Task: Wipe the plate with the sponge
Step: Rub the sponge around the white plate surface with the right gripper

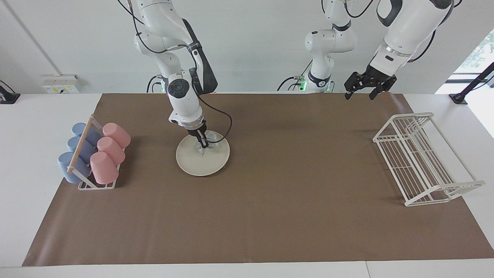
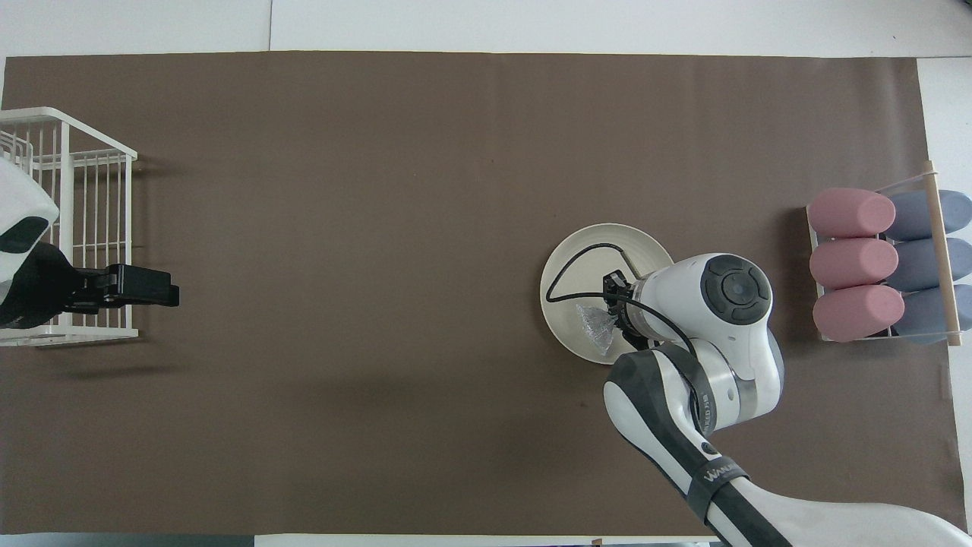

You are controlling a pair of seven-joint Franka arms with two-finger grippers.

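Observation:
The cream-white plate [image 1: 200, 165] [image 2: 581, 254] lies flat on the brown mat, toward the right arm's end of the table. My right gripper [image 1: 201, 143] [image 2: 612, 313] points down onto it and is shut on the silvery sponge [image 1: 208, 138] [image 2: 594, 328]. The sponge rests on the part of the plate nearer to the robots. My left gripper [image 1: 362, 94] [image 2: 156, 292] hangs open and empty, high in the air over the mat beside the white wire rack.
A white wire rack [image 1: 420, 158] [image 2: 68, 228] stands at the left arm's end of the mat. A small rack of pink and blue cups [image 1: 96, 154] [image 2: 881, 262] lies at the right arm's end, beside the plate. A black cable [image 2: 566, 277] loops over the plate.

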